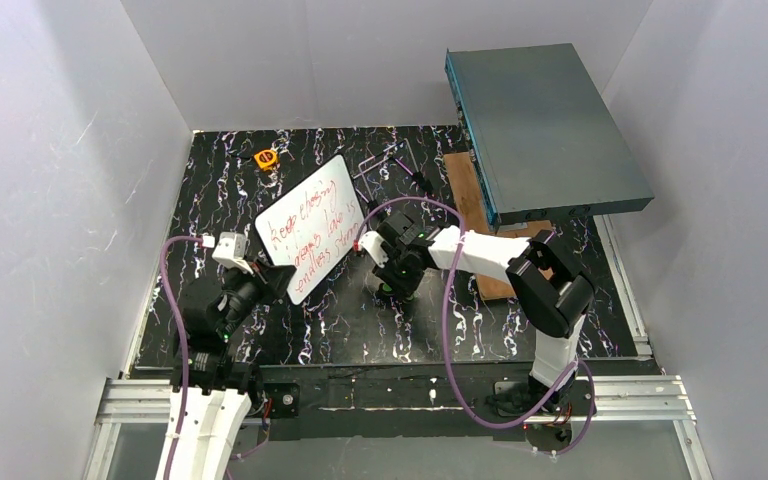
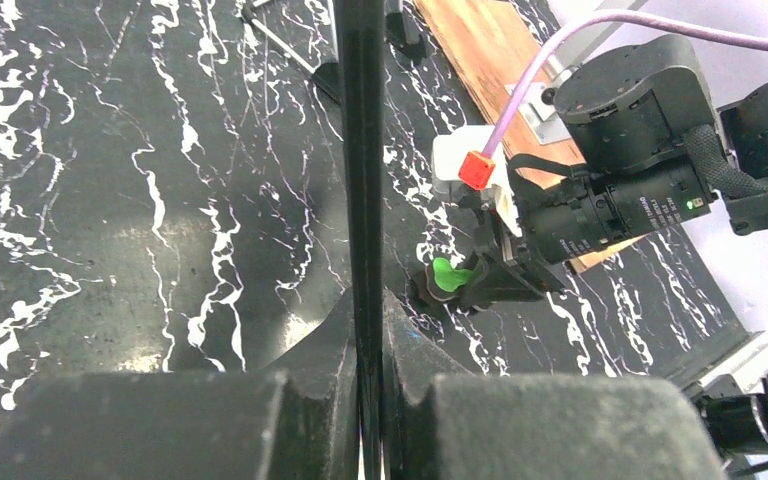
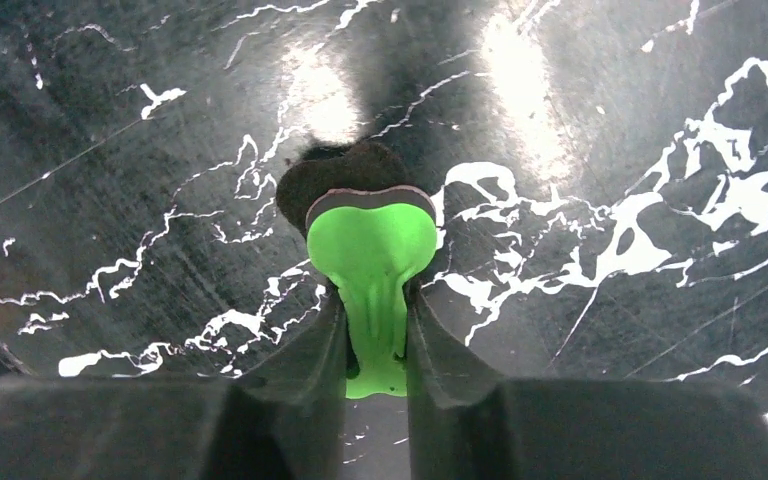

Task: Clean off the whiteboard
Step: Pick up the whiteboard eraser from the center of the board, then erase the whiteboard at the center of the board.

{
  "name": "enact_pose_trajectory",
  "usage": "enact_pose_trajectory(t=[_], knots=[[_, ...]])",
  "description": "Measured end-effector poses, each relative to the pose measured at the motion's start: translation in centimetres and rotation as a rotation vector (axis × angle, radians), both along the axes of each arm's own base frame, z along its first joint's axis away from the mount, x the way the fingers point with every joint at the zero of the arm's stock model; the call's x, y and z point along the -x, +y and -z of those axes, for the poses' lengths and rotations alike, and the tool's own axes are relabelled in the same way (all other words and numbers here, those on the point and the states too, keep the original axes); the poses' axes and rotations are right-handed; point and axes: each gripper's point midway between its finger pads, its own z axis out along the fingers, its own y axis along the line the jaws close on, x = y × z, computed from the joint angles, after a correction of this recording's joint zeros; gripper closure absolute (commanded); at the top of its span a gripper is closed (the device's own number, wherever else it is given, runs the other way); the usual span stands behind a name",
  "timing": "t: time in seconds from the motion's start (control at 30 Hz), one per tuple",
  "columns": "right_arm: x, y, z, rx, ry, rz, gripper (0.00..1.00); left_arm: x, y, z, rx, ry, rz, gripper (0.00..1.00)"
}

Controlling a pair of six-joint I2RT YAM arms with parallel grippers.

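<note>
The whiteboard (image 1: 312, 227), black-framed with red handwriting, is tilted up above the marbled table. My left gripper (image 1: 278, 283) is shut on its near edge; in the left wrist view the board shows edge-on as a thin black strip (image 2: 361, 150) between my fingers. My right gripper (image 1: 392, 281) is closing on the green handle of a small eraser (image 3: 372, 240), whose dark felt pad rests low at the table, right of the board. The eraser also shows in the left wrist view (image 2: 446, 276).
A large grey-teal metal box (image 1: 545, 130) stands at the back right over a brown wooden board (image 1: 472, 195). An orange tape measure (image 1: 266, 158) and thin black rods (image 1: 390, 165) lie at the back. White walls enclose the table.
</note>
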Motion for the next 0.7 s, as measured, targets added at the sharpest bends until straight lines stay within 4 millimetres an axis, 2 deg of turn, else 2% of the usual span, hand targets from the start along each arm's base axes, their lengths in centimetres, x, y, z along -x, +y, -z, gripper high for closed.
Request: enact_pose_trajectory(t=[0.1, 0.23, 0.3, 0.37, 0.43, 0.53, 0.6, 0.7], knots=[[0.4, 0.3, -0.1, -0.015, 0.016, -0.016, 0.97, 0.0, -0.4, 0.2, 0.021, 0.022, 0.019, 1.0], [1.2, 0.5, -0.8, -0.046, 0.04, -0.077, 0.99, 0.0, -1.1, 0.6, 0.063, 0.048, 0.043, 1.0], [2.3, 0.6, -2.4, -0.089, 0.059, -0.14, 0.99, -0.1, -1.6, 1.0, 0.095, 0.066, 0.062, 1.0], [3.9, 0.5, -5.5, -0.163, 0.062, -0.229, 0.99, 0.0, -2.1, 1.5, 0.132, 0.093, 0.082, 1.0], [5.4, 0.4, -9.8, -0.264, 0.022, -0.311, 0.99, 0.0, -2.7, 1.8, 0.174, 0.117, 0.103, 1.0], [6.4, 0.3, -15.6, -0.377, -0.076, -0.372, 0.99, 0.2, -3.6, 2.2, 0.246, 0.153, 0.138, 1.0], [5.8, 1.0, -18.7, -0.425, -0.149, -0.378, 0.99, 0.4, -4.1, 2.6, 0.288, 0.183, 0.158, 1.0], [3.8, 2.9, -20.5, -0.434, -0.232, -0.344, 0.99, 0.8, -4.9, 3.0, 0.339, 0.221, 0.185, 1.0]])
